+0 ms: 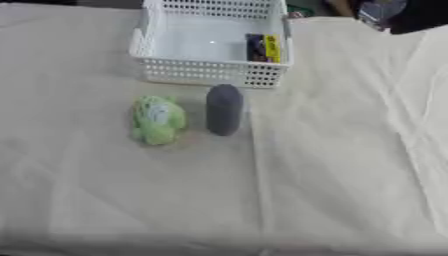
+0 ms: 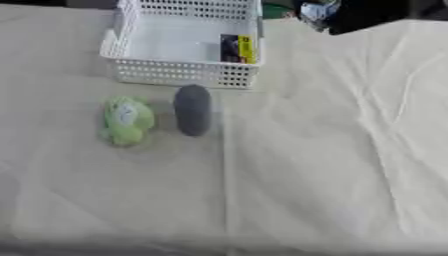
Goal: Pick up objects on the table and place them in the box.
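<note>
Two things wait by our basket (image 1: 210, 74): a green toy (image 1: 157, 120) and a gray case (image 1: 224, 110). We can't see our hands, so we can't tell if they're open.

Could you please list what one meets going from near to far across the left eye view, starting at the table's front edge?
Bare white tablecloth → green soft toy and dark grey oblong object, side by side → white perforated basket → yellow and dark packet inside the basket.
</note>
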